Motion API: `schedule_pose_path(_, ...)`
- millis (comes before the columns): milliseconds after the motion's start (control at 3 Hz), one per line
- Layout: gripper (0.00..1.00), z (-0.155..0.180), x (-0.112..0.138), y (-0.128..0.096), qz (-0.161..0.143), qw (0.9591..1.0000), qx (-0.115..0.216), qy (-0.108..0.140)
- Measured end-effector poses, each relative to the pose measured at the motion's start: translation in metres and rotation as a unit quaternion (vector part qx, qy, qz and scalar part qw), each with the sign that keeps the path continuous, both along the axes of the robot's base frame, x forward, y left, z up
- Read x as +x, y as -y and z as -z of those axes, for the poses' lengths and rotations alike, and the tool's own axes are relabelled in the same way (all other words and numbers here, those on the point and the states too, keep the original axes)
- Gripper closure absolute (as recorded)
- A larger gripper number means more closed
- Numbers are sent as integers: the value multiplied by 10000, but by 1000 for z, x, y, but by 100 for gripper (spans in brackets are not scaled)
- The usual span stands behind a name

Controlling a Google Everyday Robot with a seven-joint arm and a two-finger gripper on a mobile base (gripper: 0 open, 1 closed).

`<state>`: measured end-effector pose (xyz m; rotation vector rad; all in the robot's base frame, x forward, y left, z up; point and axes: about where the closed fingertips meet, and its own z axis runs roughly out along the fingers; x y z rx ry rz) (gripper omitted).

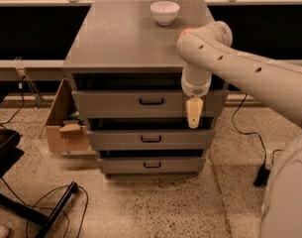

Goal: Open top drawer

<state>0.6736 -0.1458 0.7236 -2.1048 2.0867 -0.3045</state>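
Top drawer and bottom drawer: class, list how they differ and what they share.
The top drawer has a wider, taller front than the bottom drawer. The claw hangs before the top drawer, right of its handle, above the bottom drawer. Both are grey with black handles.
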Motion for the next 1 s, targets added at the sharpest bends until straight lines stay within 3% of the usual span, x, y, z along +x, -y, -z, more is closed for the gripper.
schedule_pose_path(1000,0,11,16,11,1,9997,-249,-59)
